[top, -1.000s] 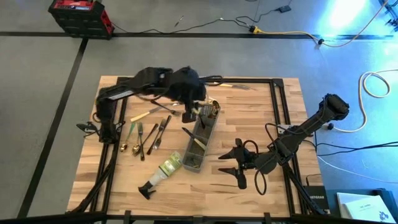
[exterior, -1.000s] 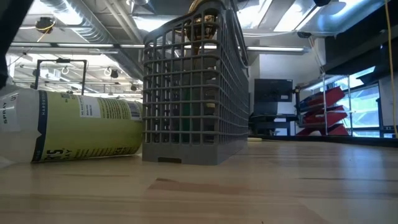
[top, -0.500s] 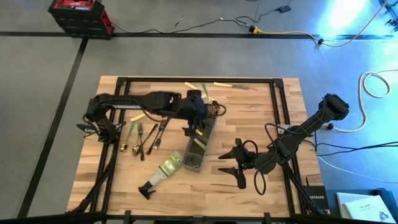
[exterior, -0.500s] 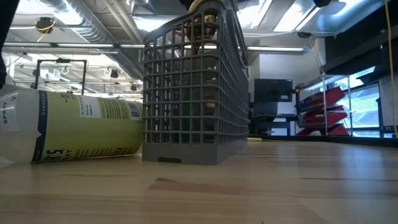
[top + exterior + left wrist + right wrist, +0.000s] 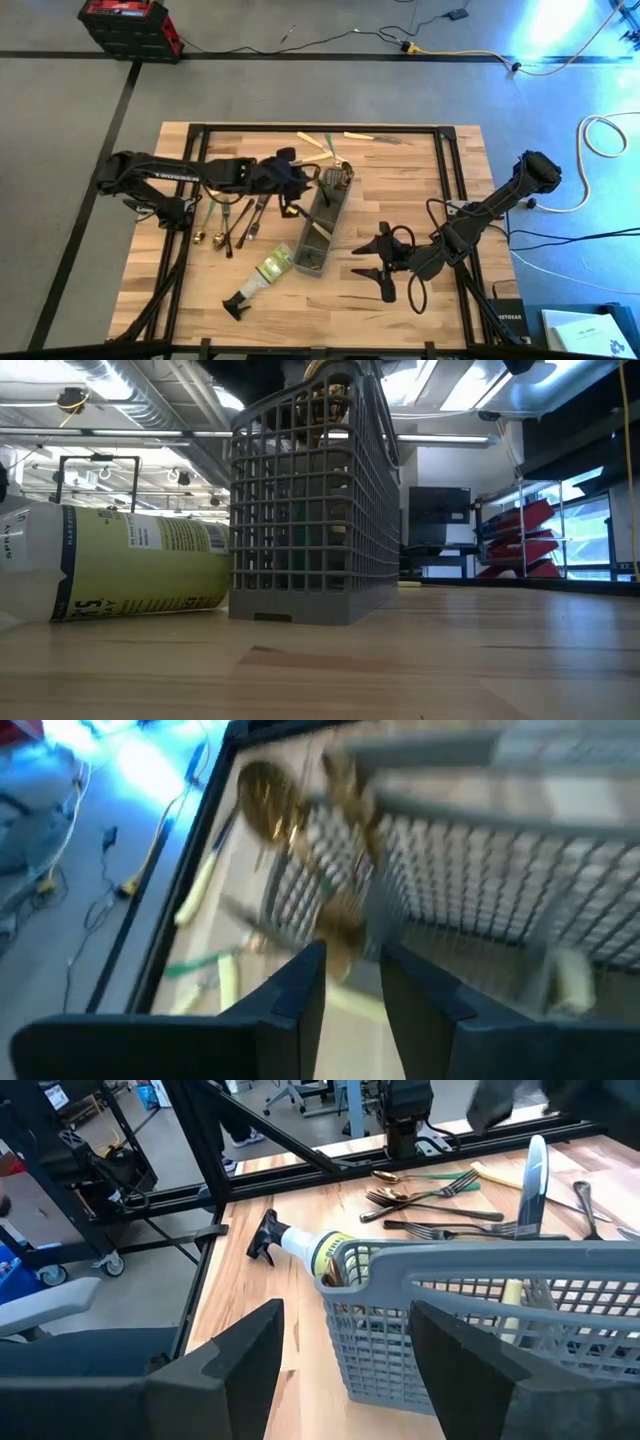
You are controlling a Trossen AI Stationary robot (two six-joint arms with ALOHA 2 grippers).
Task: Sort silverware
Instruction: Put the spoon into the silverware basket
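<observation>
The grey mesh caddy [image 5: 320,225] stands mid-table, with gold spoons [image 5: 340,178] upright in its far end and more pieces inside. Loose forks and spoons [image 5: 232,218] lie flat to its left, and cream-handled pieces [image 5: 318,148] lie near the far edge. My left gripper [image 5: 293,195] hovers just left of the caddy's far end, its fingers a little apart and empty. The blurred left wrist view shows the gold spoons [image 5: 265,795] past that gripper [image 5: 352,955]. My right gripper [image 5: 368,270] waits open to the right of the caddy, which also shows in the right wrist view [image 5: 480,1310].
A clear spray bottle with a green label [image 5: 262,275] lies on its side near the caddy's near end, and it also shows in the low view [image 5: 120,560]. Black frame rails [image 5: 445,160] run along the table's edges. Bare wood lies to the right of the caddy and along the near edge.
My left gripper was over the caddy's far end. It has come down and drawn away toward the table's left, and is now beside the caddy's left wall. The cream-handled pieces at the far edge, covered by the arm before, now show.
</observation>
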